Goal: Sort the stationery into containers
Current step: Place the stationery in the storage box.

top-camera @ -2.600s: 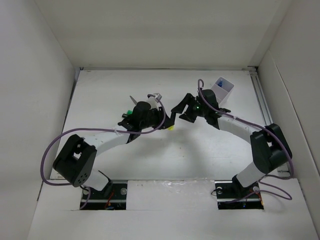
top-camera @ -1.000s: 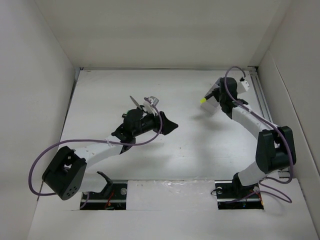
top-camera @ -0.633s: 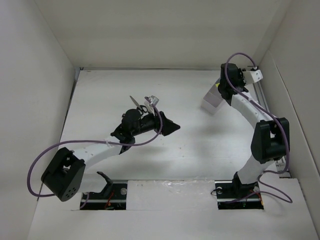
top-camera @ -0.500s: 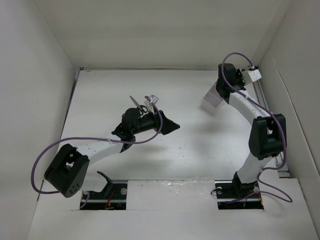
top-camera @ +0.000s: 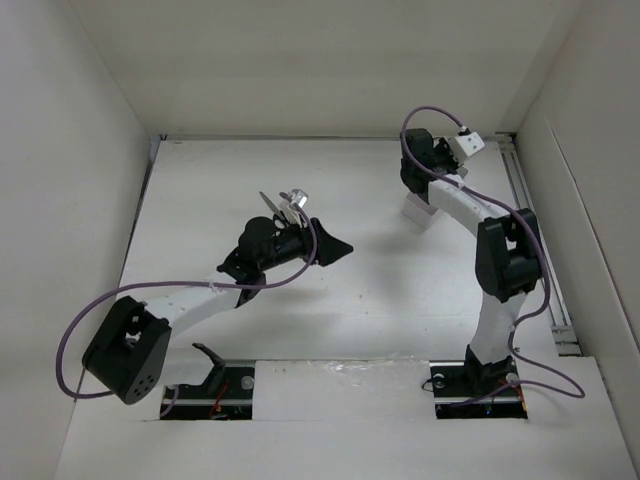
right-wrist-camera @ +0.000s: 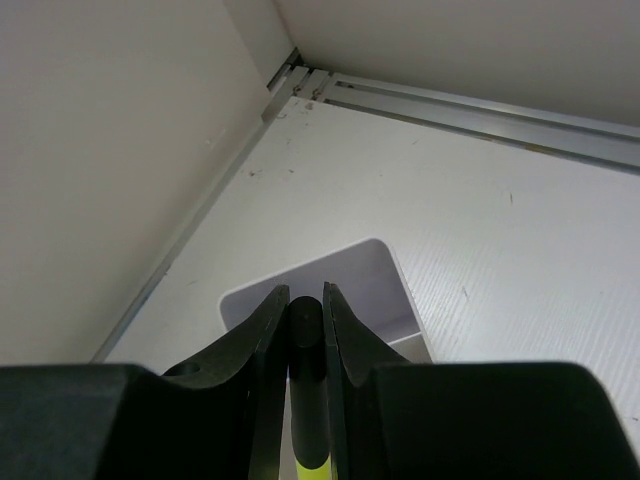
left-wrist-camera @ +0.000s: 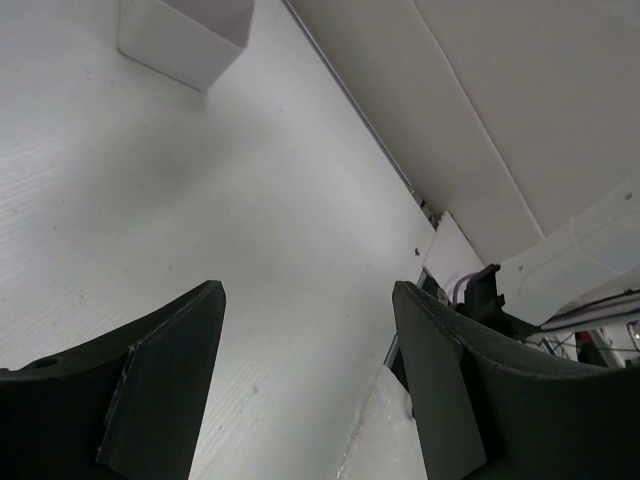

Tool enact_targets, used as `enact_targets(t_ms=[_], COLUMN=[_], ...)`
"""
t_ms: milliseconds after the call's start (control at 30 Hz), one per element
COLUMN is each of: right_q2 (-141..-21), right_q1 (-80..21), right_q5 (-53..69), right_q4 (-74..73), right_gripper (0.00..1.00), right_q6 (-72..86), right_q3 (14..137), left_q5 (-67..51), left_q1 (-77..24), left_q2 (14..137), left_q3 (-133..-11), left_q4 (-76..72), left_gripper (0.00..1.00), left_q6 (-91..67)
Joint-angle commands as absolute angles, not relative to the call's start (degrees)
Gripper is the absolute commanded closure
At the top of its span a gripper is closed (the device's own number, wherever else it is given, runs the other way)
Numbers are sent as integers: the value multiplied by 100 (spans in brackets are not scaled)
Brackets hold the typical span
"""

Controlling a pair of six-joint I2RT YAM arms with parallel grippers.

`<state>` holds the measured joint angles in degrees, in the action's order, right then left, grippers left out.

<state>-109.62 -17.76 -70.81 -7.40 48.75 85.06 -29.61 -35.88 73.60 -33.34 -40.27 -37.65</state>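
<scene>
The slim pen [right-wrist-camera: 309,462], dark at its upper end and yellow-green lower down, was clamped upright between the fingers of the right tool [right-wrist-camera: 303,293], which was closed on it. In the right wrist view its dark end lined up with the mouth of the small white translucent plastic bin [right-wrist-camera: 385,285]. I could not tell whether it had passed below the rim. The square-mouthed bin stood on the white counter [right-wrist-camera: 500,240], near the far right corner and close to the aluminium rail [right-wrist-camera: 480,115].

From above, the right tool [top-camera: 418,185] hung over the bin [top-camera: 421,211], hiding most of it. The left tool [top-camera: 338,250] was well apart from them, over the middle of the counter [top-camera: 200,190], with its jaws spread wide and nothing between them [left-wrist-camera: 307,295]. The bin [left-wrist-camera: 185,35] showed far ahead of it. Just behind the left wrist, the silver blades of the small scissors [top-camera: 267,201] lay on the counter.
</scene>
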Motion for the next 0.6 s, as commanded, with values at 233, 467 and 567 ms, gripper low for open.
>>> enact_targets(t_ms=[233,467,567], right_q2=[-11662,-11769,-11769], right_q1=[-2013,-2126,-2197], right_q5=[-7954,-8077,-7911], right_q4=[-703,-703,-703], right_gripper=[99,74,55], right_q6=[4298,4298,4236], right_q3=[9325,9325,9378], left_q5=[-2646,-2312,-2145], left_q1=[-3577,-3577,-3577], left_q2=[6996,7110,7110], left_q3=[-3322,-3375,-3375], left_q4=[-3920,-3779,-3647], left_gripper=[37,37,37], left_q6=[-3551,-3551,-3499])
